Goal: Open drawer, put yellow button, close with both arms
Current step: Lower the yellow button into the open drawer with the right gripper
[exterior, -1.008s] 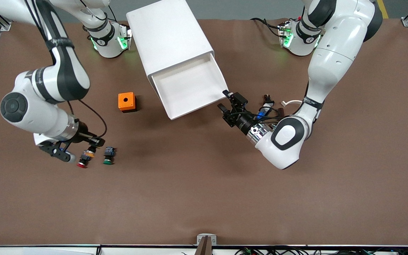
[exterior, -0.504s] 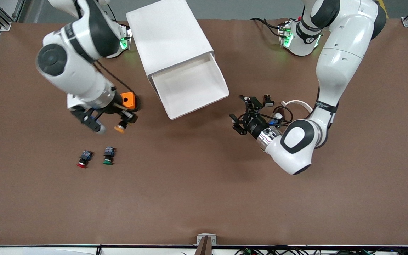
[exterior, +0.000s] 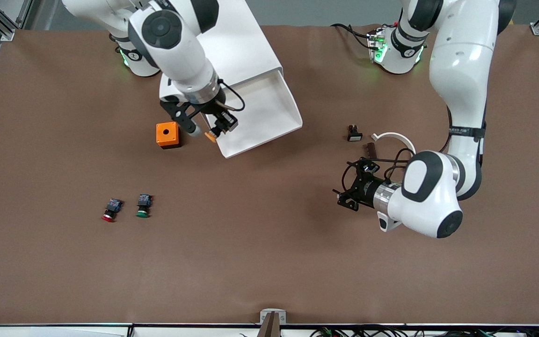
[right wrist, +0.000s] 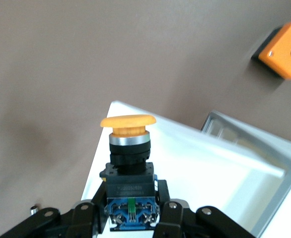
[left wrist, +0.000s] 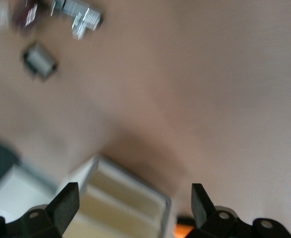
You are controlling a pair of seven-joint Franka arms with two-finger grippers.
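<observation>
While your left gripper hangs over bare table with fingers spread wide, your right gripper clamps the yellow button above the pulled-out drawer's front corner.

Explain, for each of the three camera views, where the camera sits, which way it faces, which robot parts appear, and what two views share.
Front view: high across the table, facing both bases; shows both arms, the right pincer with the yellow button over the open drawer, and the left pincer over bare table.
Left wrist view: on the left wrist, facing table and cabinet; shows its open fingertips.
Right wrist view: on the right wrist, facing the drawer; shows fingers clamping the button.
Shared: front and right wrist views both show the orange box.
</observation>
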